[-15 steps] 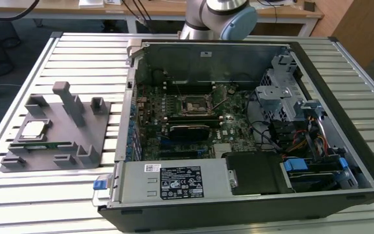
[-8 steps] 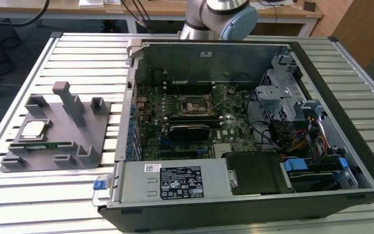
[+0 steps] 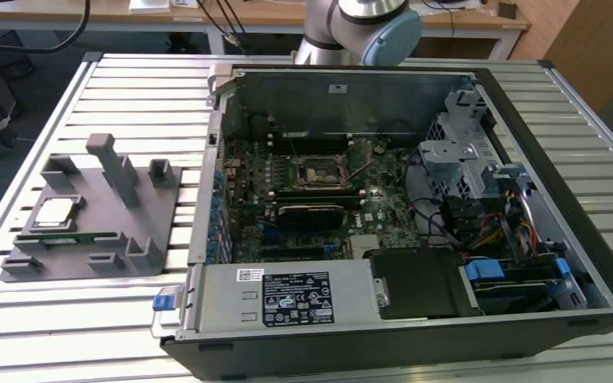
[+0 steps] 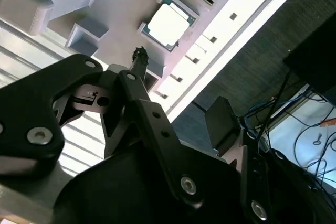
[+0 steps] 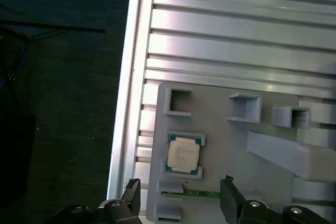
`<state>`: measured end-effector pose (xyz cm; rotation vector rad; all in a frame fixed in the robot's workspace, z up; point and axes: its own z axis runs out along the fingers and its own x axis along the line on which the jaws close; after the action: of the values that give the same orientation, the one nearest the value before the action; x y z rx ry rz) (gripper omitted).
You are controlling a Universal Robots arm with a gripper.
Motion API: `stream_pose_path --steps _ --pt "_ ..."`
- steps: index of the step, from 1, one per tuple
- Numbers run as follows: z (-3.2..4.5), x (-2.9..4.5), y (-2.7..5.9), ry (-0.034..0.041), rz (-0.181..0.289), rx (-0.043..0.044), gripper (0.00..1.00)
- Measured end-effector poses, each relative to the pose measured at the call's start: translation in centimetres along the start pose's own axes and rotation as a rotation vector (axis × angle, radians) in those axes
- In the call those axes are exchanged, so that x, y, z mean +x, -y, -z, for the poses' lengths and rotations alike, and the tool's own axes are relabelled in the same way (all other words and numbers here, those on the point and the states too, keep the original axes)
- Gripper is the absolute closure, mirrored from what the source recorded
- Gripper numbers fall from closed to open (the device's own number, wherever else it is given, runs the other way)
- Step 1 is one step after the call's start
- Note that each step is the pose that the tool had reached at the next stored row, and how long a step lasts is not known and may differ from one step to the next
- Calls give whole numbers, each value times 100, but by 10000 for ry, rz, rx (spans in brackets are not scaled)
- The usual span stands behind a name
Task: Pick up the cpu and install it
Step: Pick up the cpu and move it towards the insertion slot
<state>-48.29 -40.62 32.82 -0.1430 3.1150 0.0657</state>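
Observation:
The cpu, a small square chip with a silvery top, lies flat in a recess of the grey fixture tray on the exterior view's left. Both wrist views look down on the cpu. My gripper hovers above the tray, open, with nothing between its fingers. The chip lies a short way beyond the fingertips, roughly in line with the gap. One dark finger reaches toward the chip in the second wrist view. The black-framed socket sits on the motherboard inside the open computer case.
A narrow green memory stick lies in the tray beside the cpu. Upright grey posts stand on the tray. The slatted metal table ends close to the tray, with dark floor past its edge. The arm's base stands behind the case.

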Motion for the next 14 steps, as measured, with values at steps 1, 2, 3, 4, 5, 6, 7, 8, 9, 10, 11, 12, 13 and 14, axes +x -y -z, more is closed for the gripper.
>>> stream_pose_path --steps 1,2,3,4,5,6,7,8,9,10,11,12,13,14 --pt "-18 -6 1 0 0 0 29" --pt "-35 -12 1 -1 0 1 29" --pt "-53 -18 0 -1 0 1 29" --pt "-73 -25 0 -1 0 1 29" --pt "-94 -28 1 3 -6 -1 29" --pt "-111 -30 1 3 -32 0 29" --pt "-129 -33 2 5 -83 2 29" --pt "-146 -35 3 5 -148 4 29" --pt "-164 -36 4 8 -207 5 29" --pt "-182 -38 5 9 -242 6 29" --pt "-201 -38 6 11 -263 7 29" --pt "-219 -39 7 12 -275 7 29" --pt "-237 -40 7 13 -285 7 29" --pt "-255 -41 8 13 -298 7 29"
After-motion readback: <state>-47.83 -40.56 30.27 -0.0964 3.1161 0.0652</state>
